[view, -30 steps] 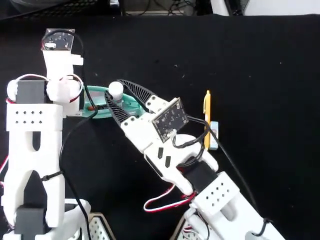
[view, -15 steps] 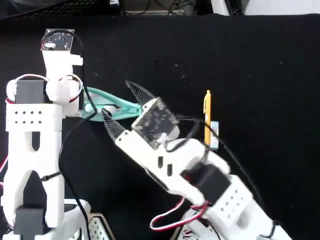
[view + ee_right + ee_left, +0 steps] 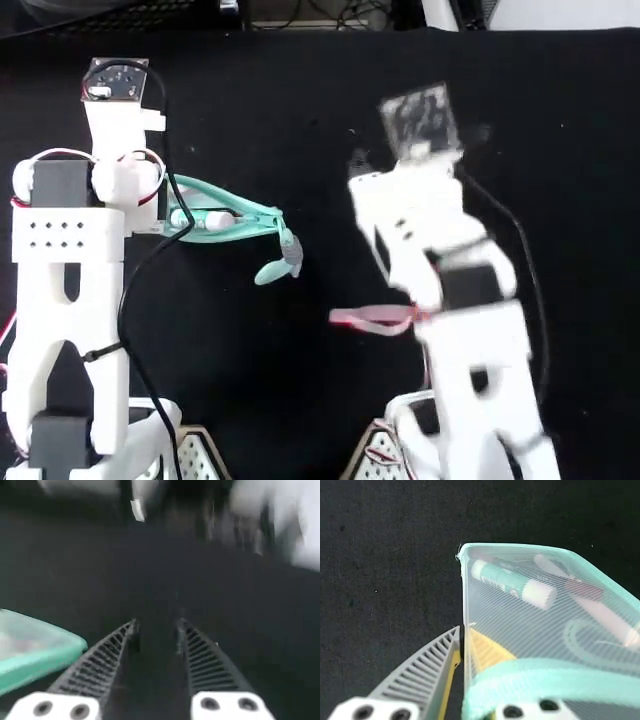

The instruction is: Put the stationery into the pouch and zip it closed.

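Black cloth (image 3: 560, 150) covers the table from edge to edge. My left pincer (image 3: 464, 635) is pinching one wall of the clear, teal-trimmed pouch (image 3: 232, 218), which it holds upright above the cloth just beside that arm. Through the pouch wall I see a teal and white tube (image 3: 512, 582) and a pale, pen-like stick (image 3: 600, 612). A teal tag (image 3: 280, 262) hangs loose at the pouch's far end. My right pincer (image 3: 156, 625) is spread and empty, raised well apart from the pouch. Some stationery is in, I judge; the mouth looks unzipped, so closing remains.
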